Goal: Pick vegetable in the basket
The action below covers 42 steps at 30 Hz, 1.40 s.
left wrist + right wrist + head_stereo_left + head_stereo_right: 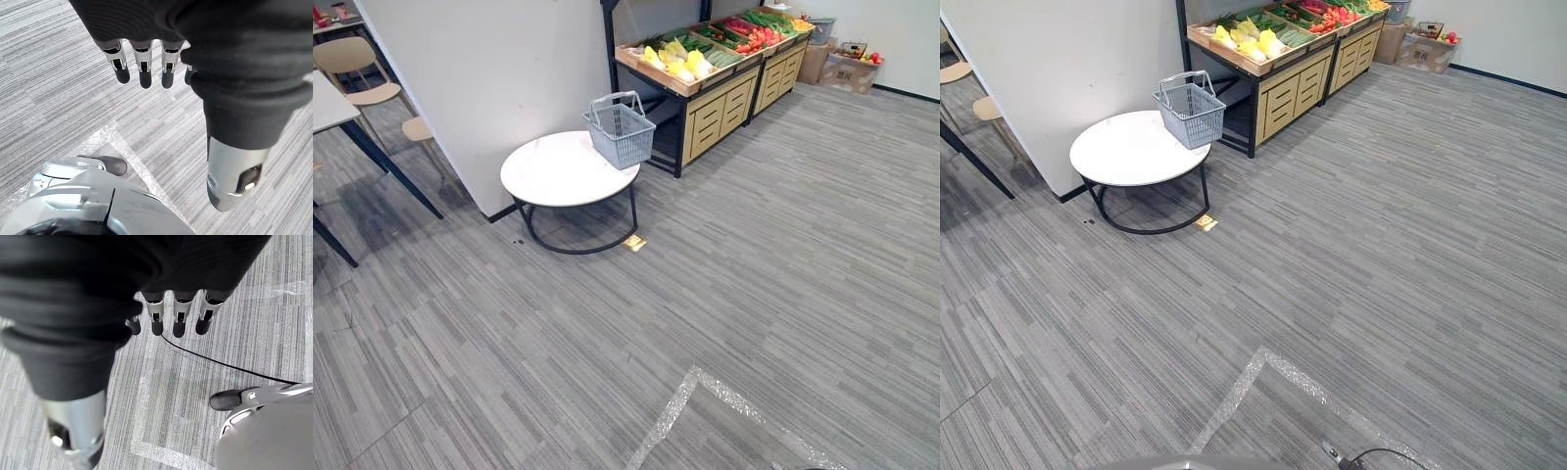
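Vegetables [690, 61] lie on the wooden produce stand [724, 103] just behind the seemingly empty grey basket [620, 129] on the round white desk [548, 171], and you see the left robot hand [145, 68] and right robot hand [179, 318] hanging straight-fingered and empty over the floor, so every step remains.

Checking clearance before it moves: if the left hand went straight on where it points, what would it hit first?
Probably the floor: the left hand hangs open, fingers pointing down at it, with nothing seen between.
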Motion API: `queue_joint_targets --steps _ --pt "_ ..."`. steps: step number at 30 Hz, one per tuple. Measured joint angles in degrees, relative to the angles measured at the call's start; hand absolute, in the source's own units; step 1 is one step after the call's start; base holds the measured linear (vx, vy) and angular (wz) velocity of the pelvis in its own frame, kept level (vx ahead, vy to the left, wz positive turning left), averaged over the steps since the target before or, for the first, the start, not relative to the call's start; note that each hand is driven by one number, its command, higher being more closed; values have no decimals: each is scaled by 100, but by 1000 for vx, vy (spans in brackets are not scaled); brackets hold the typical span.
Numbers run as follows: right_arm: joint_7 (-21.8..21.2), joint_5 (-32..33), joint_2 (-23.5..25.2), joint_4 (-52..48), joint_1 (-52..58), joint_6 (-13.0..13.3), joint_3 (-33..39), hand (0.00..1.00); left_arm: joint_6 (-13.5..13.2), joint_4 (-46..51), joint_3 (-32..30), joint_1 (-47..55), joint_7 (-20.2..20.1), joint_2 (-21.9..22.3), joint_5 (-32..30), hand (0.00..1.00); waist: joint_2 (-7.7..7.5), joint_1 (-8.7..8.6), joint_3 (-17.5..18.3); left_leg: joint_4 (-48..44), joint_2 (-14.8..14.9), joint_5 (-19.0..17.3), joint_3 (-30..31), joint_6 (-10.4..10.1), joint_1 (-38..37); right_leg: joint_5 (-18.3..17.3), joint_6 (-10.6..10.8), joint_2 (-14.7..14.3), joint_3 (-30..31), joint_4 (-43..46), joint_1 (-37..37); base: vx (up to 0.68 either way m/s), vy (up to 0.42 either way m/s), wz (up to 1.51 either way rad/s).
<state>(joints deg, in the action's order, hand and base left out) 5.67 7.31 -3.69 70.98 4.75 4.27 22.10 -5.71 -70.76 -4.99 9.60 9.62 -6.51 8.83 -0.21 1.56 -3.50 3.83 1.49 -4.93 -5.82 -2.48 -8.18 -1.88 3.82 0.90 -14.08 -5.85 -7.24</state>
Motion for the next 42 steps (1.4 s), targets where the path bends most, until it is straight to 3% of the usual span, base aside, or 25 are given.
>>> queue_joint_targets --steps 9,13,15,16,17,19,20,22,24,26,28,30,31,32,33,34,35,36,37,38,39,40,42 --pt "0 192 -4 -10 -35 0 -22 0 8 -121 23 -124 -75 -24 2 0 12 -3 -49 -33 11 1 14 2 50 4 12 3 15 101 93 -18 -1 -1" --pt "34 427 19 -57 -327 26 -182 0 -15 -39 105 -372 125 -67 243 0 -31 -65 -365 -326 45 -26 4 -14 474 -238 -256 64 -30 748 653 -99 -17 0" --pt "43 528 26 -91 -401 53 -240 0 -44 165 103 -459 161 -85 459 0 -77 -46 -540 -1157 183 -473 0 -80 961 -475 -369 51 -151 1080 897 -99 -67 -2" --pt "72 599 3 -99 -391 119 -270 0 -52 276 79 -428 165 -38 631 0 -20 -3 -593 -1740 370 -824 -26 -209 1183 -523 -446 -80 -127 1129 882 -38 -78 -20" --pt "97 629 2 -113 -380 131 -293 0 -57 345 42 -388 169 -16 670 0 -4 19 -593 -2010 465 -934 -34 -343 1263 -539 -472 -136 -110 1111 843 43 -78 -16" --pt "150 658 28 -243 -373 144 -316 0 -81 582 -258 -304 136 9 680 0 -13 18 -693 -3818 675 -756 11 -307 2008 -634 -605 -207 -167 1121 681 78 -78 1" --pt "160 661 19 -328 -344 145 -450 0 -93 747 -472 -251 133 143 687 0 7 56 -743 -4765 791 -385 7 -122 2416 -711 -626 -226 -147 1131 519 86 -55 0" --pt "171 659 12 -389 -353 134 -559 0 -137 887 -640 -147 134 207 850 0 -15 104 -815 -5506 787 -363 13 -103 2831 -817 -656 -179 -111 1129 297 165 -4 -1" --pt "168 657 21 -486 -443 122 -675 0 -150 930 -649 -138 131 300 889 0 1 166 -817 -5250 657 -530 -9 -143 3171 -859 -624 -112 -67 1056 238 221 46 -2" --pt "148 660 80 -479 -652 118 -677 0 -149 909 -618 -127 126 307 878 0 6 271 -823 -3909 491 -458 1 -143 3306 -864 -561 -42 53 892 241 255 93 -19" --pt "142 662 147 -541 -868 126 -744 0 -124 832 -662 -12 117 349 832 0 44 404 -808 -1671 406 320 -22 -145 3289 -961 -407 -16 195 712 166 348 130 -35" --pt "135 665 190 -683 -903 142 -918 0 -105 786 -866 97 111 455 780 0 98 475 -801 -749 490 651 -56 -139 3315 -1196 -228 -19 351 726 30 501 197 -48" --pt "126 665 190 -713 -904 154 -910 0 -73 725 -900 213 87 509 683 0 108 576 -782 -633 583 796 -145 -94 3290 -1391 -140 36 533 821 -100 592 256 -61" --pt "125 665 244 -707 -898 161 -900 0 -44 665 -979 282 55 487 609 0 74 606 -726 -835 524 1161 -192 -19 3255 -1496 -87 157 575 877 -169 635 277 -61" --pt "118 664 320 -647 -859 164 -882 0 -29 571 -1005 328 5 383 550 0 -123 666 -681 -1047 398 1350 -257 101 3243 -1558 -43 365 654 1033 -209 624 239 -38" --pt "79 662 451 -584 -917 172 -876 0 -27 511 -996 341 -10 230 387 0 -349 648 -595 -1253 233 1168 -352 271 3232 -1507 -3 598 780 1463 -46 755 252 -26" --pt "29 659 550 -578 -905 217 -755 0 6 463 -959 291 -33 107 262 0 -473 610 -521 -1366 92 925 -433 403 3111 -1350 85 767 878 2228 233 634 188 -9" --pt "11 659 577 -547 -901 218 -655 0 19 464 -928 247 -47 75 185 0 -504 558 -524 -1433 24 829 -439 443 3003 -1220 149 851 907 2682 349 630 190 11" --pt "3 657 578 -435 -900 210 -588 0 55 470 -868 208 -97 34 108 0 -533 497 -531 -1452 -84 577 -450 498 2647 -707 339 975 1006 3813 660 606 192 13" --pt "-5 652 576 -418 -829 206 -551 0 89 493 -797 184 -119 25 107 0 -503 437 -516 -1386 -104 364 -447 561 2217 333 643 1068 1069 4804 991 599 192 12" --pt "-18 652 582 -426 -787 210 -561 0 90 529 -731 178 -119 -11 97 0 -498 388 -503 -1362 -94 267 -443 611 2020 759 703 1108 1068 5292 1144 699 218 10" --pt "-78 651 590 -433 -746 210 -594 0 98 579 -647 141 -120 -98 82 0 -490 312 -514 -1339 -104 82 -423 662 1653 759 694 1258 962 6252 1559 581 164 4" --pt "-112 647 515 -484 -718 222 -566 0 98 657 -655 -57 -97 -91 53 0 -462 249 -535 -1225 -65 -107 -363 681 1122 530 349 1371 678 7031 2089 569 98 8"
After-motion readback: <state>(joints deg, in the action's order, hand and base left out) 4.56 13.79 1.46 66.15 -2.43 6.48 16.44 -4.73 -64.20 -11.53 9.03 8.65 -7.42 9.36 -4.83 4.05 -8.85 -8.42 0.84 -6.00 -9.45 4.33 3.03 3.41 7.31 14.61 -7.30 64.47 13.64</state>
